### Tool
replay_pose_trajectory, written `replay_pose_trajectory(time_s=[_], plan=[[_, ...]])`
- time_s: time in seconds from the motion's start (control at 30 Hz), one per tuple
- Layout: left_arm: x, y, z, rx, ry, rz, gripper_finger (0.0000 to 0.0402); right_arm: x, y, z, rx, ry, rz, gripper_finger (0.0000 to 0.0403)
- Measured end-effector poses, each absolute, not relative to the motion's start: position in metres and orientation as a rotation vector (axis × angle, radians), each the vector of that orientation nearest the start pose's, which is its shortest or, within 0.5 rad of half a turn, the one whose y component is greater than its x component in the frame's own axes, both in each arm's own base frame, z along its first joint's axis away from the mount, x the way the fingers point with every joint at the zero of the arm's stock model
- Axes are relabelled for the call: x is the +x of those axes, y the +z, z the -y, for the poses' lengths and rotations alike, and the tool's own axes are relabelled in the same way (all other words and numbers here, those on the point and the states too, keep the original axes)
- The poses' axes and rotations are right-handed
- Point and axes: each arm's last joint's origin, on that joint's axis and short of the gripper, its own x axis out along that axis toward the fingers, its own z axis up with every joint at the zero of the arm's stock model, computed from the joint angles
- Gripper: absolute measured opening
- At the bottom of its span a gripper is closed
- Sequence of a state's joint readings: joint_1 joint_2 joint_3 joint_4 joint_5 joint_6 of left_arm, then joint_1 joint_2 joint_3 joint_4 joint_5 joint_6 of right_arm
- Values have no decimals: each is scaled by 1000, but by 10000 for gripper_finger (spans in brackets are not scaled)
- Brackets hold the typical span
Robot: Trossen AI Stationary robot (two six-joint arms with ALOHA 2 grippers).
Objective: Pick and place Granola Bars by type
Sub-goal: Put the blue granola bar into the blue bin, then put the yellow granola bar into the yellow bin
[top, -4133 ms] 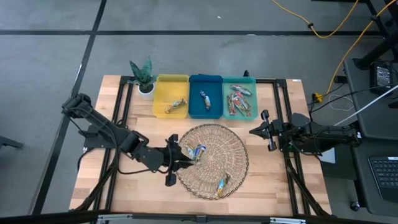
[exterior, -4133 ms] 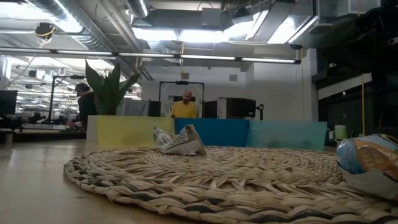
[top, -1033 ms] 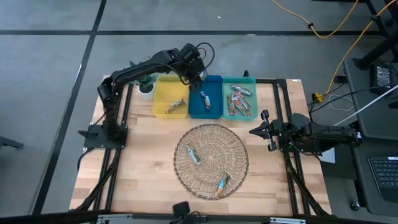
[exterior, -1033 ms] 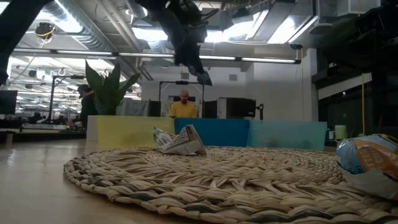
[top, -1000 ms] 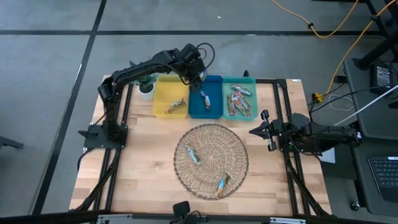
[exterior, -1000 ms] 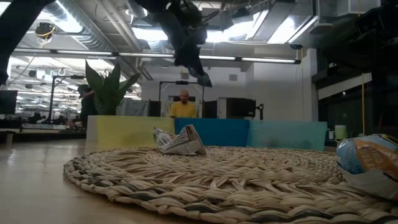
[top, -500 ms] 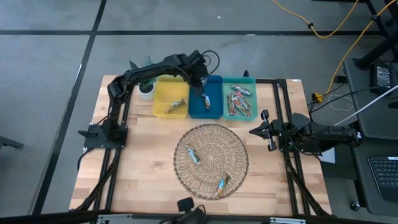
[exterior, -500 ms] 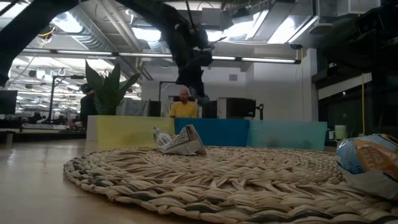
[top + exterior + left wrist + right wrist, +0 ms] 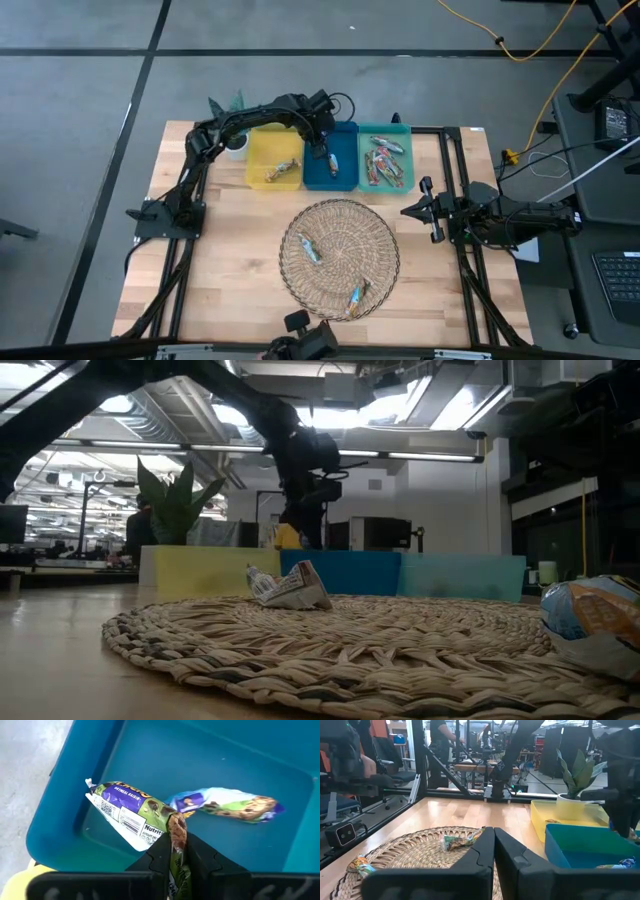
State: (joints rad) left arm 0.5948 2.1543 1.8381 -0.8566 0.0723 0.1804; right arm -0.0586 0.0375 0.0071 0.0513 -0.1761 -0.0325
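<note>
left gripper (image 9: pixel 177 851): over the far end of the blue bin (image 9: pixel 330 160), clamped on a green-wrapped bar (image 9: pixel 134 812)
second bar (image 9: pixel 225 805): lay on the blue bin floor, beside the held one
right gripper (image 9: pixel 420 210): parked at the counter's (image 9: pixel 230 250) right edge, fingers closed, holding nothing
woven mat (image 9: pixel 340 258): two bars on it, left bar (image 9: pixel 310 250) and near bar (image 9: pixel 355 296)
yellow bin (image 9: pixel 274 152): one bar (image 9: pixel 282 171)
teal bin (image 9: pixel 385 155): several bars, count unclear from above
</note>
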Motion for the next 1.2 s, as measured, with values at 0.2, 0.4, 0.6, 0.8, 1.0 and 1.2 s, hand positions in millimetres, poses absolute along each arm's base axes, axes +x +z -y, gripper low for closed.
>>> replay_pose_trajectory(time_s=[0.2, 0.4, 0.6, 0.8, 1.0, 1.2], plan=[[373, 213, -262, -236, 387, -1151, 33, 99, 168, 1, -35, 117, 23, 14], [371, 210, -269, -238, 398, -1147, 33, 99, 168, 1, -35, 117, 23, 14], [374, 195, -269, -271, 379, -1177, 33, 99, 168, 1, -34, 117, 23, 14], [381, 185, -265, -270, 367, -1186, 43, 99, 168, 1, -34, 117, 23, 14], [384, 185, -260, -257, 361, -1190, 74, 99, 168, 1, -33, 116, 23, 14], [386, 184, -256, -256, 349, -1201, 112, 99, 168, 1, -34, 117, 23, 14]])
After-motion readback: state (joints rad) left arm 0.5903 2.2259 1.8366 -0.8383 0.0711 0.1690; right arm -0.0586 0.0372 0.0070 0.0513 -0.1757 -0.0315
